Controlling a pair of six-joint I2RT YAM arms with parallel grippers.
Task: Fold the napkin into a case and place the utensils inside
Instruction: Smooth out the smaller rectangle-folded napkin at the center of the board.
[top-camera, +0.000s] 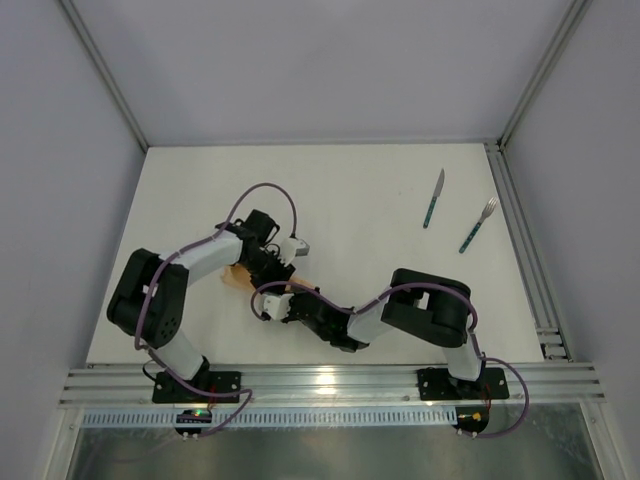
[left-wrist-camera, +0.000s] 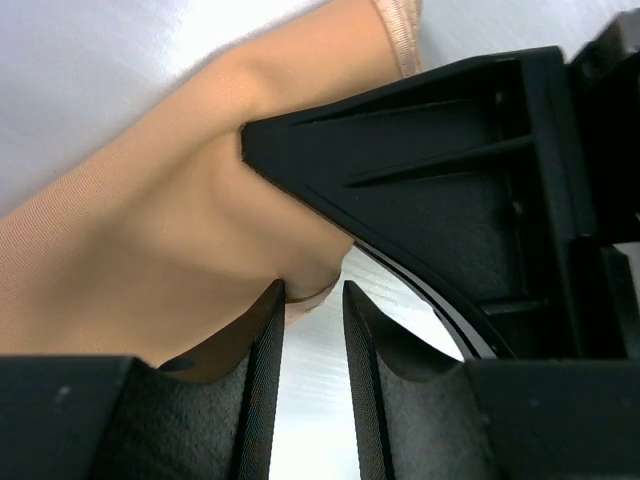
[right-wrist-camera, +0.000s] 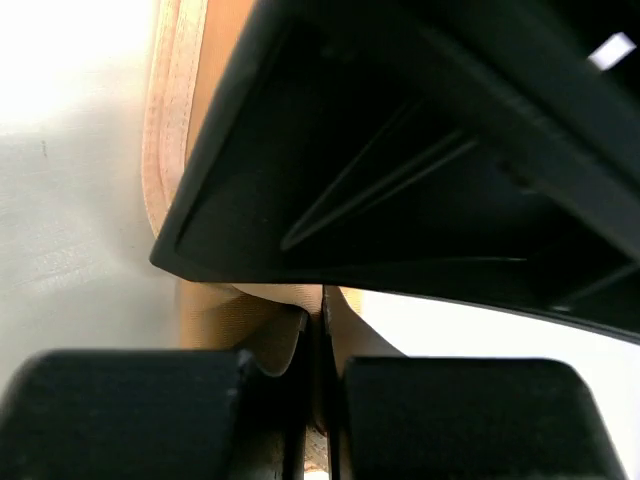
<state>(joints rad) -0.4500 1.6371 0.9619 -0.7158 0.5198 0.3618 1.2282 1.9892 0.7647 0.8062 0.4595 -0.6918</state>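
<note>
On the white bench (top-camera: 350, 200) both arms bend inward, meeting. The left pincer (left-wrist-camera: 312, 292) stands apart; the right pincer (right-wrist-camera: 320, 318) clamps the rumpled peach-orange cloth napkin (left-wrist-camera: 150, 230).

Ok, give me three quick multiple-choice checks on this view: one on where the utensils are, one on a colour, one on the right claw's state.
1. Where do the knife and fork lie relative to the napkin?
A) on top of it
B) on the bare table, far right, well apart from it
C) tucked under its edge

2. What colour is the napkin?
A) teal
B) white
C) peach-orange

3. How is the right claw?
A) shut on napkin cloth
B) wide open above the table
C) holding the fork

Answers:
1 B: the top view shows both lying near each other at the far right, away from the cloth.
2 C: both wrist views show peach-orange cloth.
3 A: its fingers meet with a fold of cloth pinched between them.
</note>
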